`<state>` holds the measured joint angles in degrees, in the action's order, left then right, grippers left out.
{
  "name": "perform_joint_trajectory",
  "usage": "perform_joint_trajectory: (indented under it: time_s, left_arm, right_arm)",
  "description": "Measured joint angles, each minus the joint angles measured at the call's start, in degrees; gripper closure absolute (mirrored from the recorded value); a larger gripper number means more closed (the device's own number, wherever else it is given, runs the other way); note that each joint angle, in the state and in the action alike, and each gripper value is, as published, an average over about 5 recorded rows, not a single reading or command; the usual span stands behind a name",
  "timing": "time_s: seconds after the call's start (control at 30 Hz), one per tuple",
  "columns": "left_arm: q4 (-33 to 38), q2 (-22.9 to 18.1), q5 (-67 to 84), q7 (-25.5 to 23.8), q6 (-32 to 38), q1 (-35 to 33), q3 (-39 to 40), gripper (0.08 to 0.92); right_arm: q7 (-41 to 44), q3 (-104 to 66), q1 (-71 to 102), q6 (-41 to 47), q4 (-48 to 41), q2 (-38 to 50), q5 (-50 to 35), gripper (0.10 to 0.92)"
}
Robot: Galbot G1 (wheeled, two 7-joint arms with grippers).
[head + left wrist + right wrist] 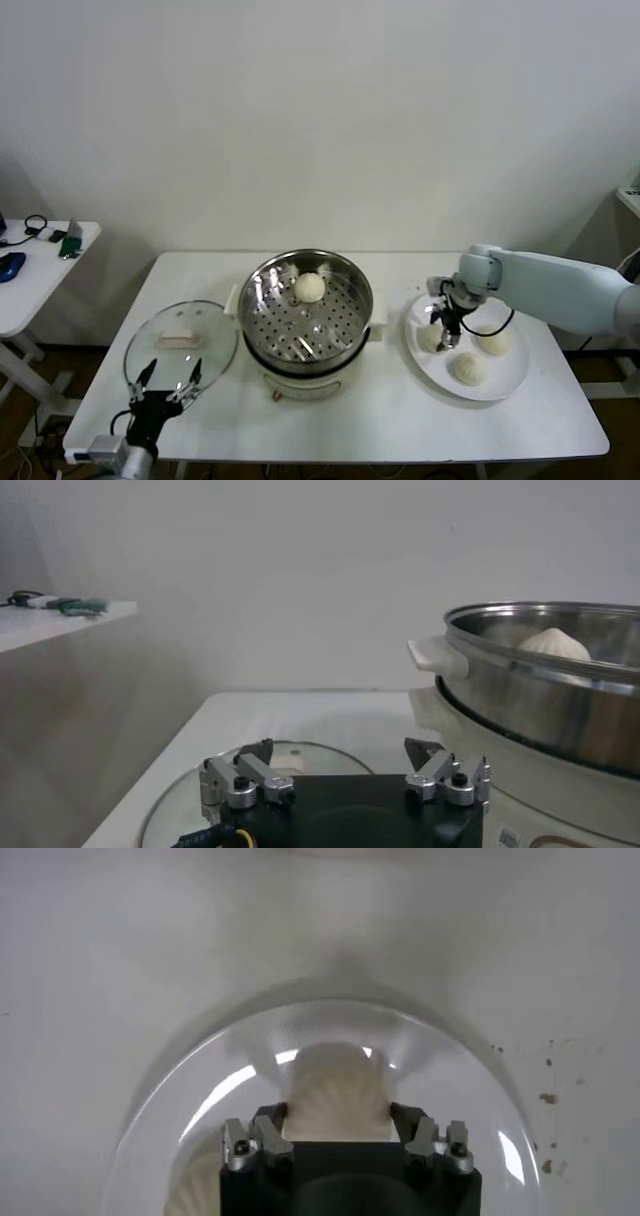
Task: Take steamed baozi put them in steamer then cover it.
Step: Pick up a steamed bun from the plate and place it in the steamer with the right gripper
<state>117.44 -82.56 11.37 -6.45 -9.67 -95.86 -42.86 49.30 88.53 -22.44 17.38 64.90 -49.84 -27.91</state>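
Observation:
The steel steamer [256, 290] stands mid-table with one steamed baozi [309, 287] on its perforated tray; the left wrist view shows the steamer [540, 695] and that baozi [553, 643] too. Three more baozi lie on the white plate [425, 372] to its right. My right gripper [446, 336] reaches down over the leftmost one [430, 339], and its fingertips are closing around this bun [335, 1088]. The other two buns [493, 341] [468, 368] lie free. The glass cover [180, 345] rests on the table left of the steamer. My left gripper [170, 380] hovers open at the cover's near edge.
A small side table [40, 270] with cables and small items stands at the far left. The plate [200, 1078] sits close to the table's right end. Bare tabletop shows in front of the steamer.

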Motion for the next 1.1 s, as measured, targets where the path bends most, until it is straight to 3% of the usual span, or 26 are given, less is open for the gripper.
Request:
perform_joint_trajectory:
  time_s: [0.23, 0.7, 1.1]
  left_arm:
    - [0.0, -0.2, 0.0, 0.0, 0.0, 0.1, 0.1, 0.177]
    - [0.6, 0.1, 0.5, 0.1, -0.5, 0.6, 0.1, 0.177]
    - [1.4, 1.0, 1.3, -0.1, -1.2, 1.2, -0.1, 0.177]
  right_arm:
    - [0.6, 0.2, -0.4, -0.2, -0.3, -0.2, -0.6, 0.379]
    - [4.0, 5.2, -10.5, -2.2, 3.1, -0.4, -4.0, 0.389]
    - [7.8, 10.2, -33.0, -2.5, 8.0, -6.8, -16.3, 0.385]
